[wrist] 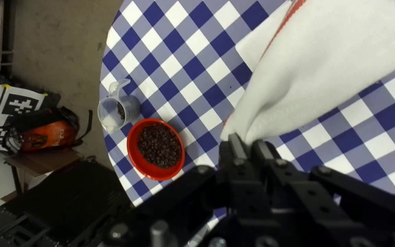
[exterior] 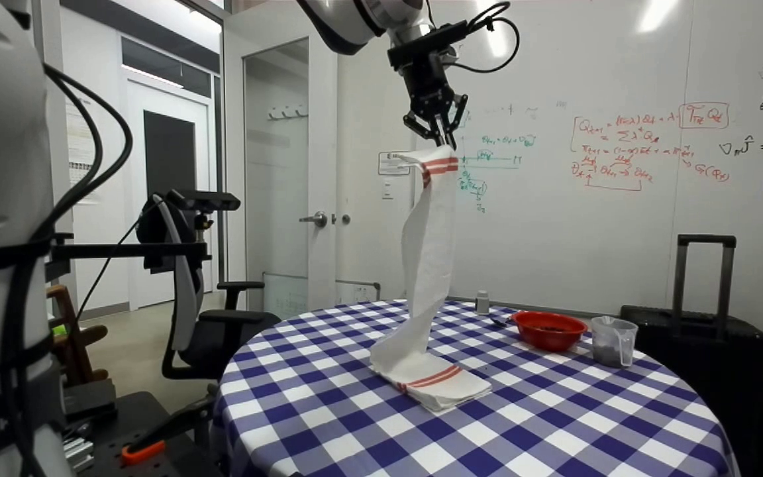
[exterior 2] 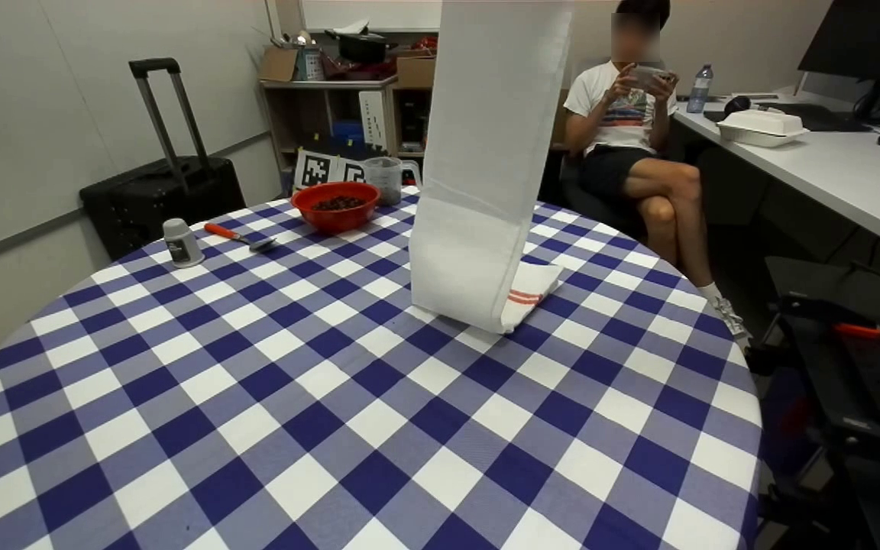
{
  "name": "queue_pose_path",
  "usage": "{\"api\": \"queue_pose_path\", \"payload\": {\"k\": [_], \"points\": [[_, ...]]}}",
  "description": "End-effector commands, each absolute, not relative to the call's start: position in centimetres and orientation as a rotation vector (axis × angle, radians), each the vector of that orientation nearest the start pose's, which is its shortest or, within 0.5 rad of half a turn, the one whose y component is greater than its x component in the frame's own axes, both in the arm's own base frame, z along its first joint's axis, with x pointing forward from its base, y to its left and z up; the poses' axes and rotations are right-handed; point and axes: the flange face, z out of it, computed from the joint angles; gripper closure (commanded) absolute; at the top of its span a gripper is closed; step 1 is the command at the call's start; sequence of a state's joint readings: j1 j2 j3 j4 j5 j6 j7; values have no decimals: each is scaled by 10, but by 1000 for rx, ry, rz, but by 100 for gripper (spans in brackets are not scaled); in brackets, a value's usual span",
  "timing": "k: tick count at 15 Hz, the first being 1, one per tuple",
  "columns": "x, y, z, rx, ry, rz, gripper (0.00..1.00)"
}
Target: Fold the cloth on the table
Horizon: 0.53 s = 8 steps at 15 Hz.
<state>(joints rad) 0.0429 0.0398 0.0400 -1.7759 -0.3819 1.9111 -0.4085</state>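
Note:
High above the table (exterior: 540, 430), my gripper (exterior: 446, 140) is shut on one end of the white cloth (exterior: 431, 252). The cloth hangs down as a long strip, with red-orange stripes just under the fingers. Its lower end rests on the checked tablecloth, bent over with a second pair of stripes showing. An exterior view has the hanging strip of cloth (exterior 2: 486, 153) running out of the top of the picture, the gripper out of sight there. In the wrist view, cloth (wrist: 321, 68) gathers between the nearly touching fingertips of the gripper (wrist: 248, 142).
A red bowl (exterior: 549, 331) of dark beans stands near the table's edge, beside a clear measuring cup (exterior: 613, 341). Close by are a small shaker (exterior 2: 182, 243) and a spoon (exterior 2: 241, 237) with an orange handle. Past the table sits a person (exterior 2: 631, 114); a black suitcase (exterior: 699, 358) stands by the whiteboard.

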Motion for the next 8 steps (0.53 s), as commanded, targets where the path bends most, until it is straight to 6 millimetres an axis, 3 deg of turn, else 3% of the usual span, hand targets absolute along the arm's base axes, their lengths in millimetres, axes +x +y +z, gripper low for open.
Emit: {"api": "queue_pose_path", "payload": {"k": [1, 8], "points": [[570, 3, 519, -3390, -1181, 72, 96], [560, -51, 515, -3535, -1192, 242, 96]]}}
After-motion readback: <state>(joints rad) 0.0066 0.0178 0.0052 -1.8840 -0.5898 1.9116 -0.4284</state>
